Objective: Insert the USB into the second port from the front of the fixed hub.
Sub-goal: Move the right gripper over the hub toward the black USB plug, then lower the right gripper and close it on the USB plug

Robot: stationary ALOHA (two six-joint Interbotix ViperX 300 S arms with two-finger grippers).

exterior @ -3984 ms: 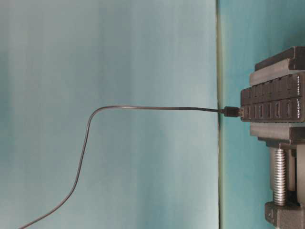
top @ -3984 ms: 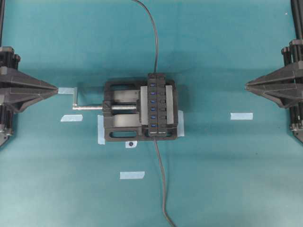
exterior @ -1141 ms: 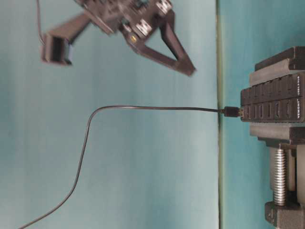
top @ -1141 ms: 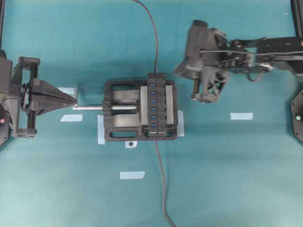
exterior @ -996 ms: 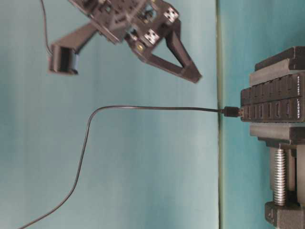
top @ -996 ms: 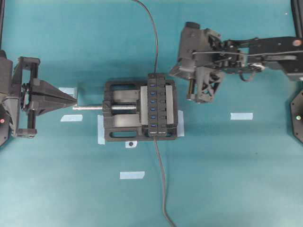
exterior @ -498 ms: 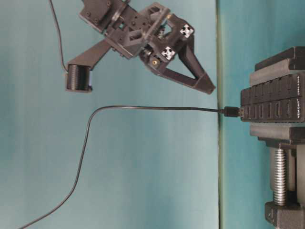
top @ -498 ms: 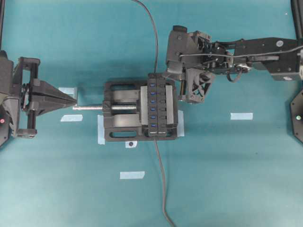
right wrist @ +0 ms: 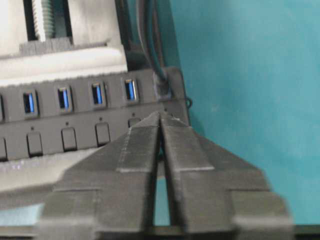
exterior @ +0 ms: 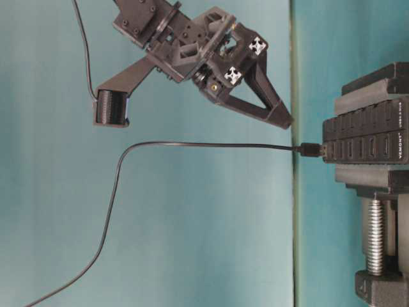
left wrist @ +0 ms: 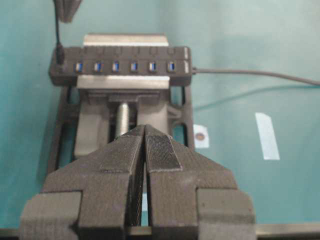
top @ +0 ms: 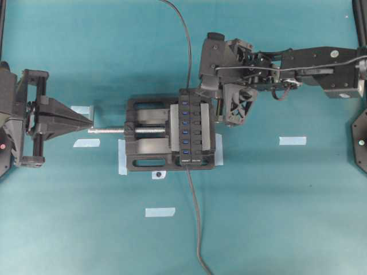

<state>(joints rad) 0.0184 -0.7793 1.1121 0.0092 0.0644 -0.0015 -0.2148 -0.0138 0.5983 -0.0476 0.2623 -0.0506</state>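
Sitting early in task, judging by layout.
- Clamping fixed hub [top: 195,126] in vise [top: 143,157], mid-table.
- Resting left gripper [left wrist: 145,131] well apart from hub, facing vise screw, fingers pressed together, carrying nothing.
- Hovering right gripper [right wrist: 160,117] just over hub's far end, fingers meeting at tips, gripping nothing.
- Finding USB [exterior: 311,149] seated upright in farthest port, not yet grasped.
- Leaving second port [left wrist: 152,66] from front vacant.
- Remaining, likely: grasping plug, pulling out, carrying forward, aligning, pressing in.
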